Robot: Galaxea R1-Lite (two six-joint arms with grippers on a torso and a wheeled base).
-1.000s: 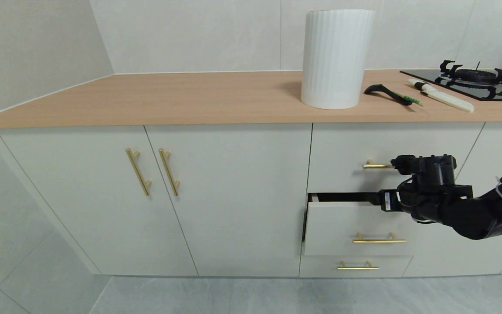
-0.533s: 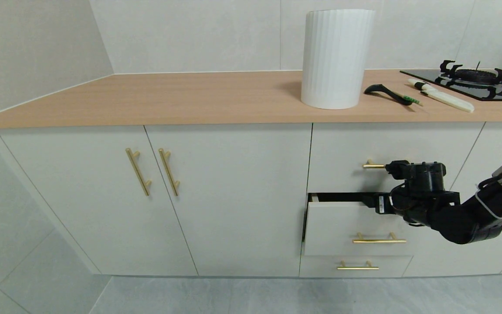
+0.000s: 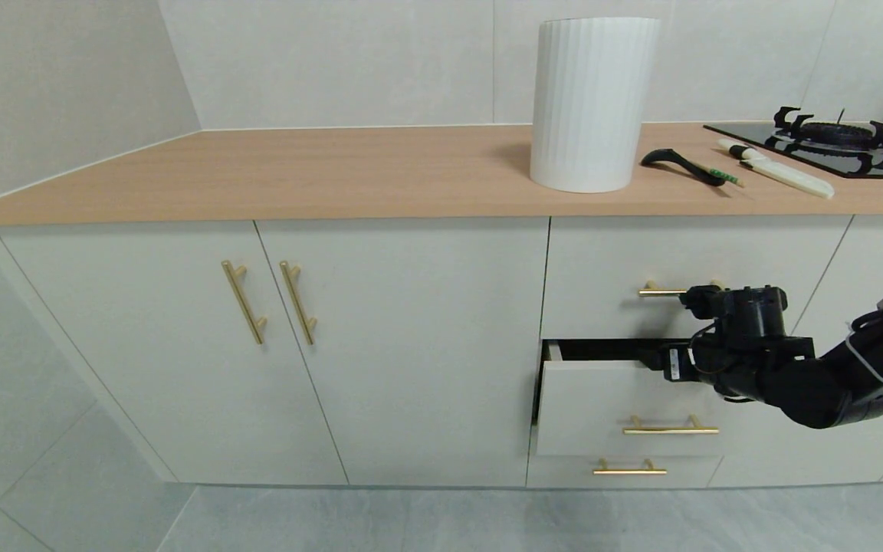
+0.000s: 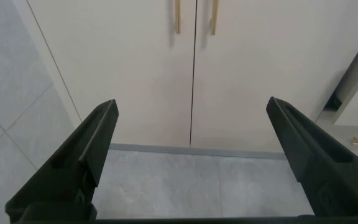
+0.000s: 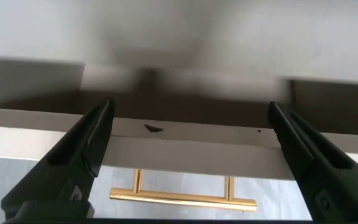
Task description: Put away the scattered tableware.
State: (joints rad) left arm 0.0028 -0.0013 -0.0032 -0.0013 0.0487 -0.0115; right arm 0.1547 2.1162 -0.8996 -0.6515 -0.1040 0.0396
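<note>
The right tool (image 3: 650, 357), fingers spread wide and holding nothing, sits at the top lip of the partly opened middle drawer (image 3: 602, 399). Whether a finger touches that lip cannot be told. The gap behind the drawer front is narrow, and its inside is lost in shadow. The drawer's own brass handle (image 3: 670, 429) runs close below the tool. The top drawer handle (image 3: 660, 290) sits close above, its right end hidden behind the tool's wrist. The bottom drawer (image 3: 625, 479) is shut beneath the middle drawer.

The left tool (image 4: 191, 106), equally wide and empty, hangs low to the left of the drawer. It faces the double cabinet doors (image 4: 194, 74) and the grey floor (image 4: 197, 180).

On the wooden surface (image 3: 296, 172) above the drawer, toward its right end, the black ladle (image 3: 679, 165) and the white knife (image 3: 782, 175) lie near the front edge, close together but apart. A green tip shows at the ladle's handle end; whether it belongs to the ladle cannot be told. A white ribbed canister (image 3: 593, 103) stands above the drawer's left part, just beside the ladle. A gas hob (image 3: 832, 138) lies farther right, cut off by the frame.
</note>
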